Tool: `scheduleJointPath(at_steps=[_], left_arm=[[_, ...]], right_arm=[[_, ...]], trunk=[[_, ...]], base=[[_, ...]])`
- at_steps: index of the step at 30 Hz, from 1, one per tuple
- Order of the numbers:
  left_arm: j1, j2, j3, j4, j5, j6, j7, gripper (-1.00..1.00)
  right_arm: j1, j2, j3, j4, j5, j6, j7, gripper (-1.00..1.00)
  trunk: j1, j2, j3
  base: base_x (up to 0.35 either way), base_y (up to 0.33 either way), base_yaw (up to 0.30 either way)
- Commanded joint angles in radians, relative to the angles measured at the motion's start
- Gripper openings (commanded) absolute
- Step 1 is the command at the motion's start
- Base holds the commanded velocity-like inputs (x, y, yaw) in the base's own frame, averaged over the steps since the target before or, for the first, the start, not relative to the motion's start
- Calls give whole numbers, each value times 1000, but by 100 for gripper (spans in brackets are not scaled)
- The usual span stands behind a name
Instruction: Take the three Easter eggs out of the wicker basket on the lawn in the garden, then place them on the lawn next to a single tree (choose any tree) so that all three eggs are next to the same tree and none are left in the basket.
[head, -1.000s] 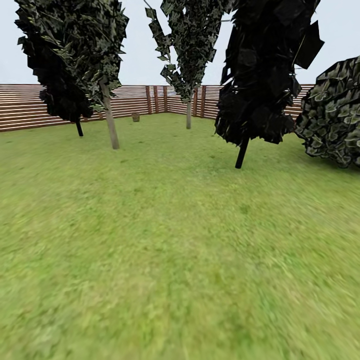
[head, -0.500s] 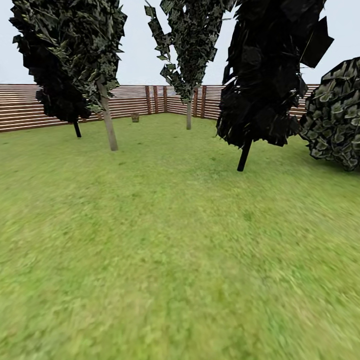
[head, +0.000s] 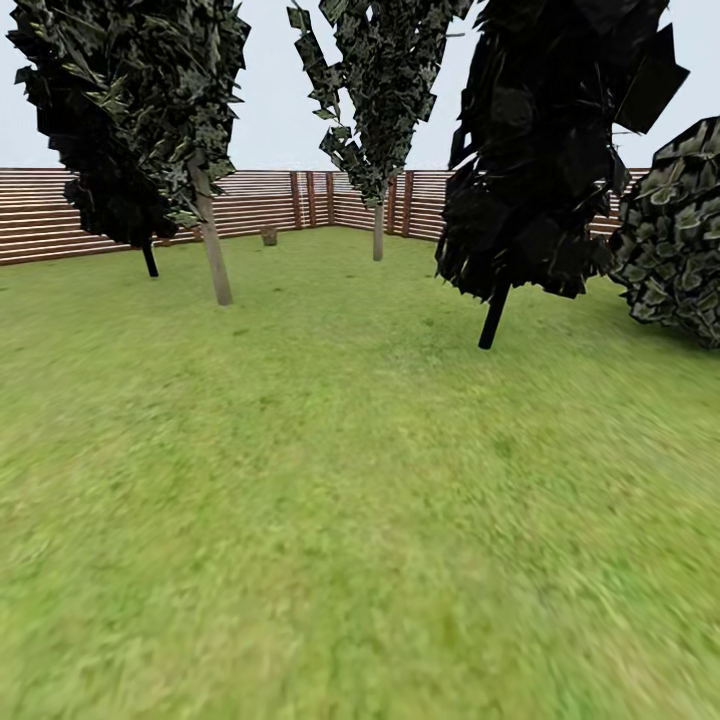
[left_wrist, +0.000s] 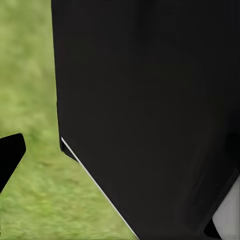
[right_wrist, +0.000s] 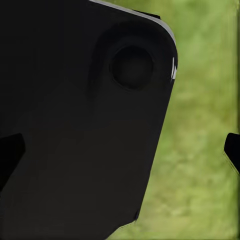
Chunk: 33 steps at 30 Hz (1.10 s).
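We have rolled slightly forward across the lawn (head: 360, 520); the wicker basket (head: 269, 236) sits far off by the fence (head: 60, 215), so fetching hasn't begun. Whether either claw is clenched, we cannot tell.

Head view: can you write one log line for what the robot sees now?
phase: travelling | wicker basket: far off by fence | lawn: ahead | tree: left
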Motion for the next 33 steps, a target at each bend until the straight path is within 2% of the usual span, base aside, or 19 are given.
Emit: scheduleJointPath(at_steps=[1, 33], left_arm=[[0, 0, 8, -1, 1, 2, 1, 100], [0, 0, 8, -1, 1, 2, 1, 100]], right_arm=[[-1, 0, 3, 0, 7, -2, 0, 100], [-1, 0, 3, 1, 5, -2, 0, 100]], trunk=[[1, 0, -1], [1, 0, -1]], base=[[331, 0, 0], [331, 0, 0]])
